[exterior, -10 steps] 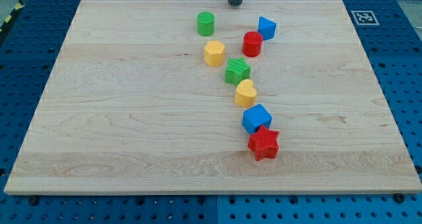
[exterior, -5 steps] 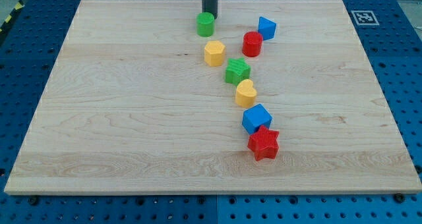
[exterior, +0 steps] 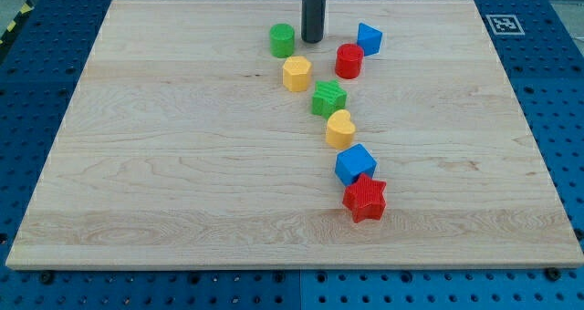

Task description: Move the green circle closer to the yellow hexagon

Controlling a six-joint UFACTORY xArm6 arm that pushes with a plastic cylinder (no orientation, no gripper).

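The green circle (exterior: pixel 282 40) sits near the view's top, just above and left of the yellow hexagon (exterior: pixel 297 74), with a small gap between them. My tip (exterior: pixel 312 40) is down on the board just right of the green circle, between it and the red cylinder (exterior: pixel 349 61). The dark rod rises out of the view's top.
A blue triangular block (exterior: pixel 369 37) lies at the upper right of the red cylinder. Below the hexagon run a green star (exterior: pixel 328 98), a yellow heart (exterior: pixel 339 128), a blue cube (exterior: pixel 355 164) and a red star (exterior: pixel 366 198).
My tip moved from the top edge down to behind the green circle, then to its right side. The green circle shifted slightly down and to the left.
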